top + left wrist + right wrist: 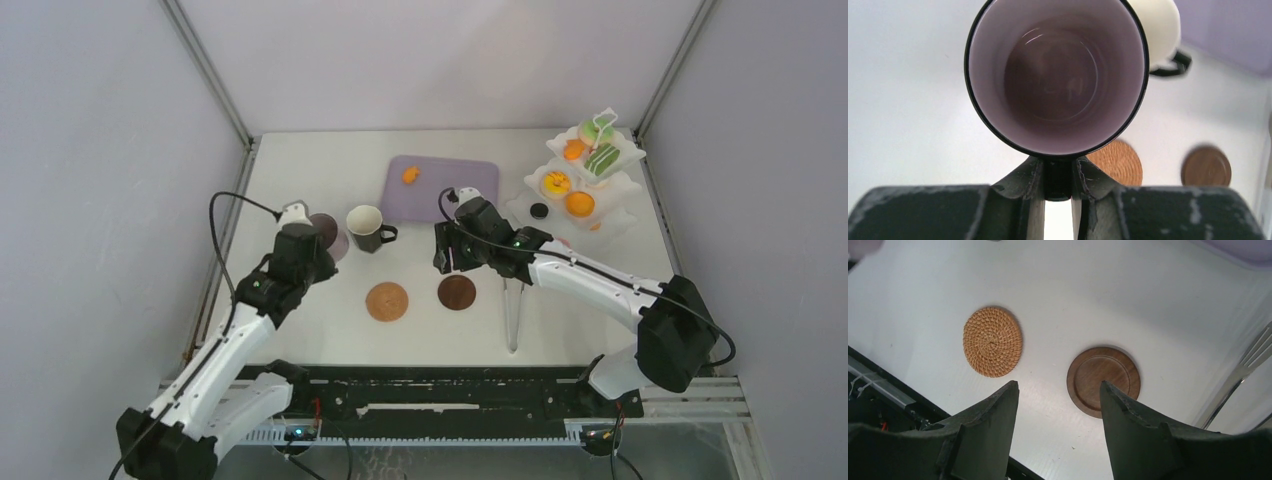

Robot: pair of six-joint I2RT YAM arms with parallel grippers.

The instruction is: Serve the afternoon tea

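My left gripper (1058, 167) is shut on the handle of the mauve mug (1057, 75), which I look straight down into; it looks empty. From above, that mug (330, 235) is held up at the left, beside the dark mug with a white inside (366, 226). My left gripper (316, 245) is against it. My right gripper (1058, 385) is open and holds nothing. It hangs over the bare table between the woven coaster (993, 342) and the dark wooden coaster (1103, 380). Doughnuts and macarons fill the white tiered stand (628, 155) at the back right.
A lilac tray (455, 185) lies at the back middle with one small orange doughnut (410, 175) on it. Long white tongs (514, 315) lie right of the dark coaster (457, 292). The woven coaster (387, 301) lies in front of the mugs.
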